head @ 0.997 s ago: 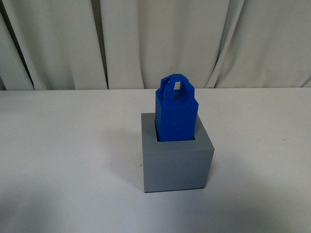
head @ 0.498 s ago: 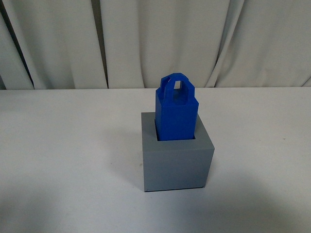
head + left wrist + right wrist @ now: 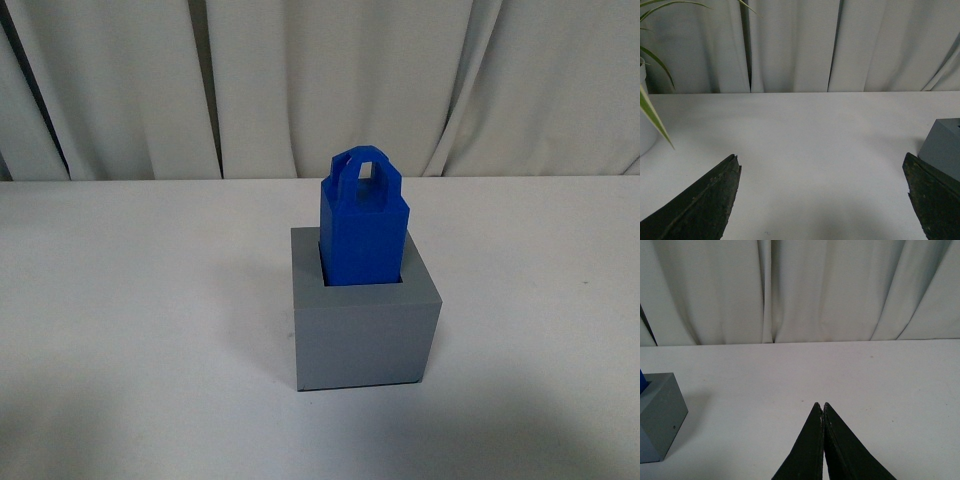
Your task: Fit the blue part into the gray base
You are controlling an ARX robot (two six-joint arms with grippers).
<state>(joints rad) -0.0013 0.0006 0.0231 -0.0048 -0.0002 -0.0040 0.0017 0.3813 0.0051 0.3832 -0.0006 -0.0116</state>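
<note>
The blue part [image 3: 362, 225] stands upright with its lower end inside the recess of the gray base [image 3: 366, 325], in the middle of the white table in the front view; its handle loop points up. Neither arm shows in the front view. My left gripper [image 3: 822, 162] is open and empty over bare table, with a corner of the gray base [image 3: 943, 147] beside one finger. My right gripper [image 3: 821, 405] is shut and empty; the gray base [image 3: 657, 415] lies off to the side with a sliver of the blue part [image 3: 642, 380] at the frame edge.
White curtains [image 3: 320, 80] hang behind the table's far edge. Green plant leaves [image 3: 652, 107] and a white pot [image 3: 644, 135] show at the side of the left wrist view. The white table [image 3: 130, 320] surrounds the base.
The view of the block and base has shifted very slightly; nothing else has visibly moved.
</note>
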